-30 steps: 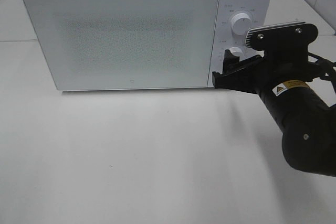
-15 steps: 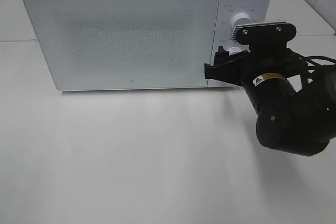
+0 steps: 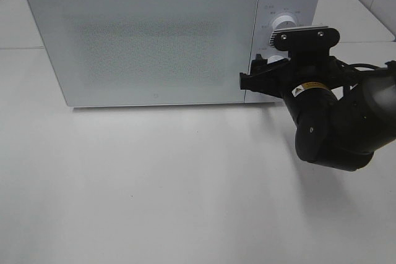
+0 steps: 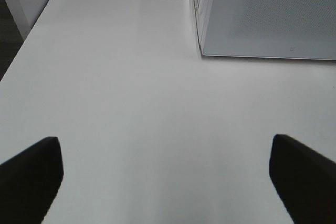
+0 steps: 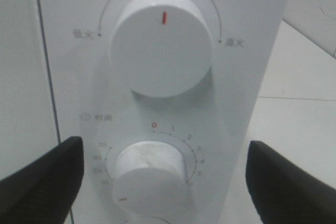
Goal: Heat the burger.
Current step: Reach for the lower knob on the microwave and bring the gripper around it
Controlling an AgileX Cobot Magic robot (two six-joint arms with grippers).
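The burger is out of view; the white microwave [image 3: 148, 41] stands with its door shut and its frosted window shows nothing inside. My right gripper [image 3: 263, 77] is open at the control panel, level with the lower timer knob [image 3: 276, 60]. In the right wrist view its fingers [image 5: 44, 179] flank that lower knob [image 5: 149, 174] with a gap on each side, below the upper power knob [image 5: 160, 43]. My left gripper [image 4: 164, 150] hangs open and empty over bare table, with the microwave's left front corner [image 4: 202, 51] ahead of it.
The microwave sits at the back of a white table [image 3: 154, 183]. The table's left edge [image 4: 23, 40] drops off beside the left gripper. A seam between table sections runs behind the microwave.
The right arm has swung left and in toward the control panel, bringing its open gripper up to the lower knob. Most of the move came early; little shifted in the last half second.
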